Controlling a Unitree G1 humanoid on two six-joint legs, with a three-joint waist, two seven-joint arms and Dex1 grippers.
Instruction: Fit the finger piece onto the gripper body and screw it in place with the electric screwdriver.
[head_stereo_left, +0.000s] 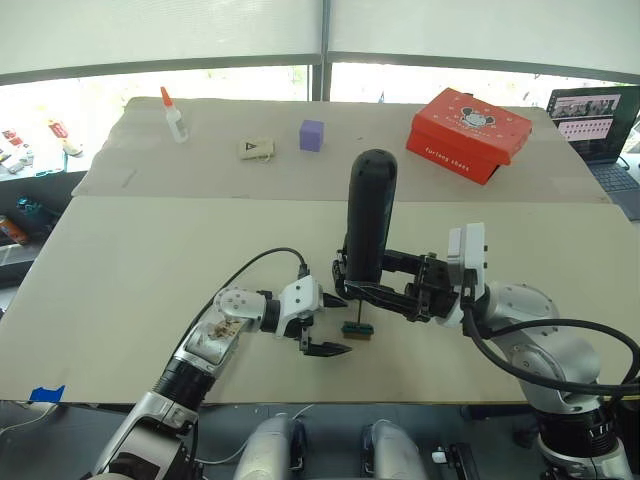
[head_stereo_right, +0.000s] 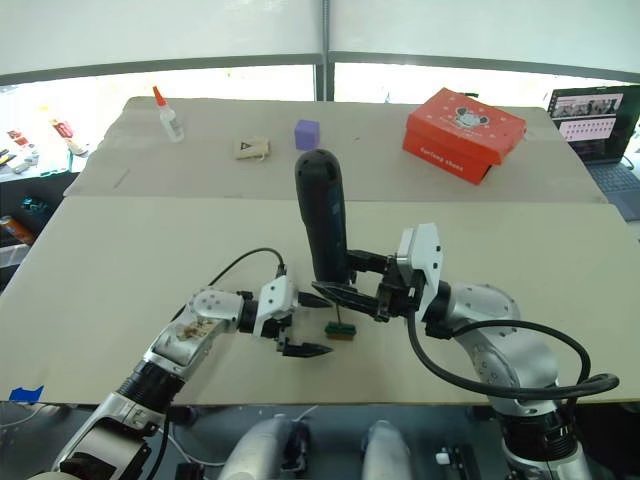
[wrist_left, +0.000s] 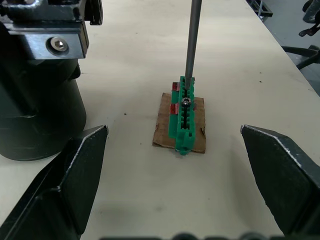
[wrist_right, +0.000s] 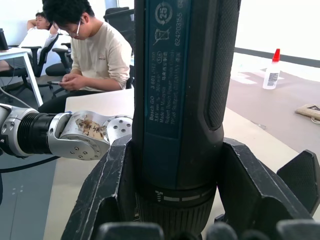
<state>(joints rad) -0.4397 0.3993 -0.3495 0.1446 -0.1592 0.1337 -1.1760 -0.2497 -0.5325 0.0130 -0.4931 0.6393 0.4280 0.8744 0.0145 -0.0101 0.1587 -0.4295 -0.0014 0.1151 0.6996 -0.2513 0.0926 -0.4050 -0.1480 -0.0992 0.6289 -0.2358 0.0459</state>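
The electric screwdriver (head_stereo_left: 371, 210) stands upright in mid-table, and my right gripper (head_stereo_left: 360, 278) is shut on its lower handle (wrist_right: 180, 100). Its thin metal bit (wrist_left: 191, 40) points straight down onto a screw in a small green-topped block (wrist_left: 183, 117), which rests on a scrap of cardboard (wrist_left: 165, 125). My left gripper (head_stereo_left: 340, 324) is open just left of that block (head_stereo_left: 358, 329), low over the table, one finger to each side of it and touching nothing. No separate finger piece or gripper body is in view.
A red box (head_stereo_left: 469, 133), a purple cube (head_stereo_left: 312, 135), a tan card (head_stereo_left: 257, 149) and a glue bottle (head_stereo_left: 174, 115) lie across the far table. A laptop (head_stereo_left: 595, 120) is at the far right. A person (wrist_right: 95, 55) sits beyond the table.
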